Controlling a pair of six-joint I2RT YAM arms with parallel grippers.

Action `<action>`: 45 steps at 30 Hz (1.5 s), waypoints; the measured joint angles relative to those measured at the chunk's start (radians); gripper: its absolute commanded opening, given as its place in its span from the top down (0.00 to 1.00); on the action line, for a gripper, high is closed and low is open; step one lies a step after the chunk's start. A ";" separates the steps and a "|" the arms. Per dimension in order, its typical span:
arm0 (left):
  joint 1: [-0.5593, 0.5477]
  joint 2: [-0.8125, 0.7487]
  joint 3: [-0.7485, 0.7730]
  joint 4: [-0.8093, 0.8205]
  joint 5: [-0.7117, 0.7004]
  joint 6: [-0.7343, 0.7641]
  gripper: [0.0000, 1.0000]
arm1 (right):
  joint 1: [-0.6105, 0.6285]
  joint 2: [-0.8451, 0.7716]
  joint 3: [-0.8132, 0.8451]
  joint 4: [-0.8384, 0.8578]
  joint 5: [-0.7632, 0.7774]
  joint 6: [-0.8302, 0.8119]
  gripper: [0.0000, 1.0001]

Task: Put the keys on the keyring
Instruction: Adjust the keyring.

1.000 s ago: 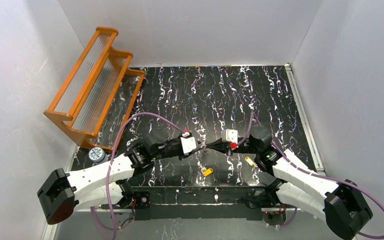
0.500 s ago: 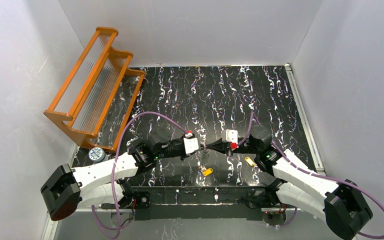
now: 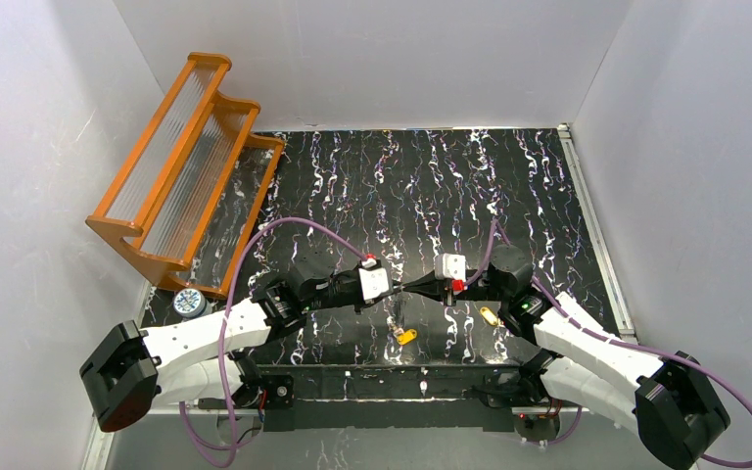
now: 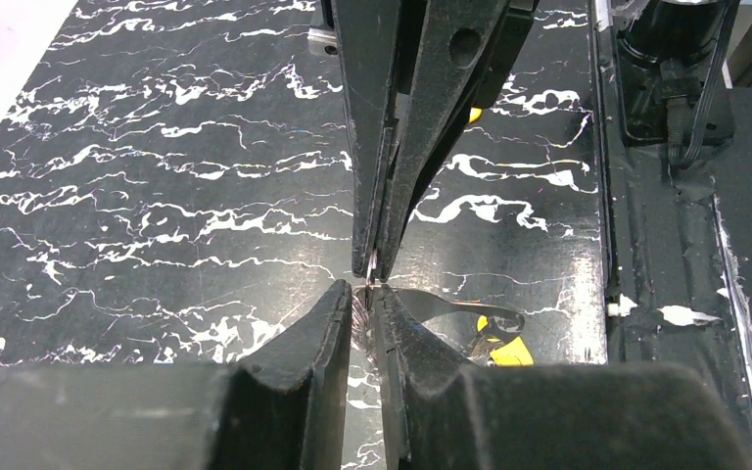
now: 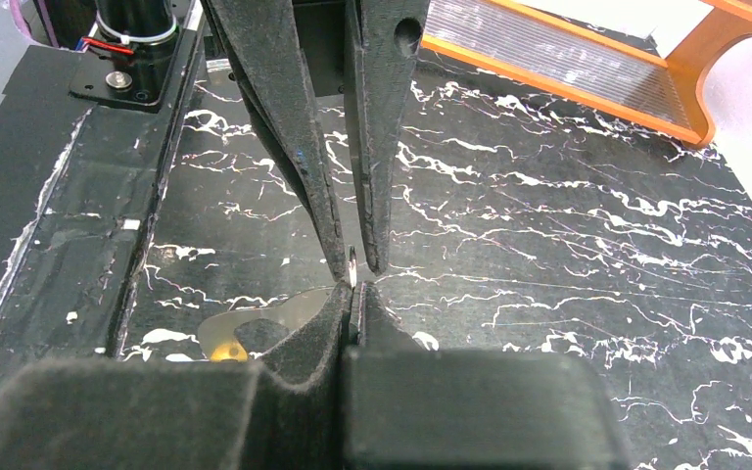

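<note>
Right pincer [image 3: 414,287] meets left pincer [image 3: 400,287] tip to tip, lower centre of top view. One key [image 3: 406,336] lies just below them, the other [image 3: 491,316] to the right; neither visibly threaded.

Left wrist: left fingers [image 4: 323,333] a sliver apart at frame bottom, grip not readable.

Right wrist: right fingers [image 5: 304,338] pressed onto a pale sliver, likely the ring [image 5: 352,258].

Risk: thin band slips in a hand-over and drops.

Glossy black marbled mat [image 3: 431,186]; white walls [image 3: 352,59]; orange rack [image 3: 181,166] upper left.
</note>
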 measured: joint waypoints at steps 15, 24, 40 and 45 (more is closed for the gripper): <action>-0.002 0.001 0.001 -0.041 -0.066 0.060 1.00 | 0.000 -0.044 -0.005 -0.001 0.046 0.006 0.22; -0.002 -0.050 -0.005 -0.112 -0.120 0.351 1.00 | 0.000 -0.137 -0.009 0.001 0.146 -0.012 0.01; -0.002 -0.068 0.029 -0.237 -0.235 0.396 1.00 | 0.000 -0.136 0.032 -0.121 0.581 0.408 0.01; -0.002 -0.020 0.060 -0.237 -0.301 0.231 1.00 | 0.000 -0.042 0.148 -0.338 0.687 0.637 0.03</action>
